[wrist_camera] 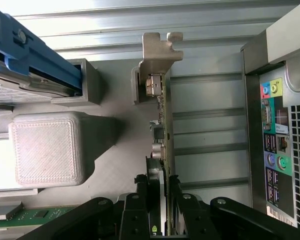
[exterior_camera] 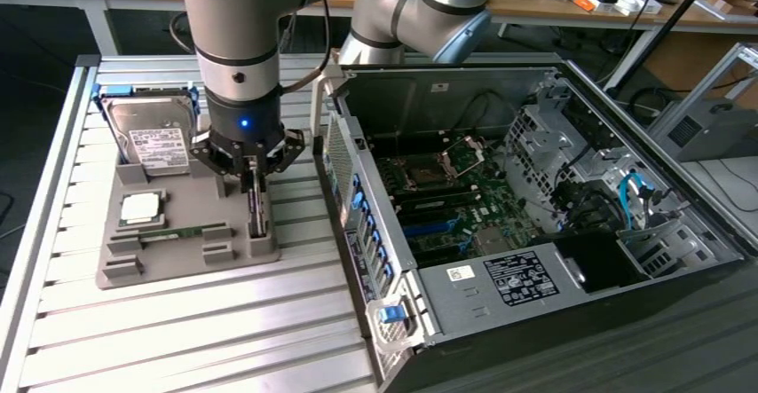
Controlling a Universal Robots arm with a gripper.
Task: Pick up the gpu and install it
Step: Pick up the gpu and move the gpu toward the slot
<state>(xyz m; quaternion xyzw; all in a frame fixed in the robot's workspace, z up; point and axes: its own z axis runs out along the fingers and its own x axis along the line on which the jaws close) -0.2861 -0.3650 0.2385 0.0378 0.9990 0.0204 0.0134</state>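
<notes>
The gpu (exterior_camera: 256, 213) stands on its edge in a slot of the grey holder tray (exterior_camera: 166, 267), at the tray's side nearest the computer case. It is a thin green card with a silver end bracket (wrist_camera: 157, 50). My gripper (exterior_camera: 250, 187) comes straight down over it. In the wrist view the gpu (wrist_camera: 163, 125) runs between my black fingers (wrist_camera: 140, 192), which press against both of its faces. The gripper (wrist_camera: 159, 192) is shut on the card, which still sits in its slot.
The tray also holds a hard drive (exterior_camera: 152, 136) in a blue frame, a processor chip (exterior_camera: 140, 207) and a memory stick (exterior_camera: 184, 231). The open computer case (exterior_camera: 498, 198) lies at the exterior view's right, motherboard exposed, its rear port panel (wrist_camera: 277, 135) close to the tray.
</notes>
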